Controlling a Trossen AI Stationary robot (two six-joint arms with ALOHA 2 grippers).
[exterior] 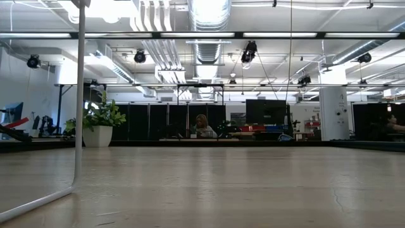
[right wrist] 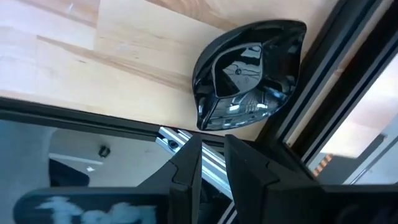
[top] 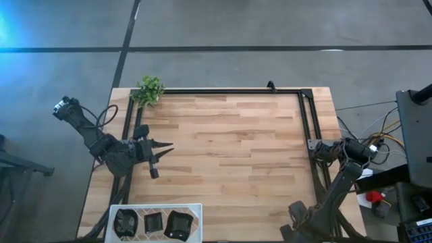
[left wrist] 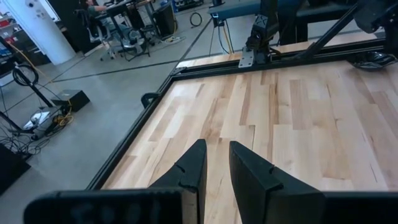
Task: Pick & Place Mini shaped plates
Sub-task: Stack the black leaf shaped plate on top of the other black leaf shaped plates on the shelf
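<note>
Three glossy black mini plates (top: 153, 223) lie side by side in a white tray (top: 156, 206) at the table's near left edge. Another black plate (right wrist: 249, 71), with a pointed, leaf-like outline, rests flat on the wood beside the black frame rail; it shows only in the right wrist view, just beyond my right gripper (right wrist: 211, 142). My left gripper (top: 164, 148) hovers over the table's left side, pointing right, far of the tray. In the left wrist view its fingers (left wrist: 216, 146) stand close together over bare wood. My right gripper (top: 316, 146) waits at the right edge. Both hold nothing.
A black frame rail (top: 229, 91) runs along the far, left and right sides of the wooden top. A small green plant (top: 150, 90) sits at the far left corner. The middle of the table (top: 236, 155) is bare wood. A white upright (exterior: 79, 95) stands left in the low view.
</note>
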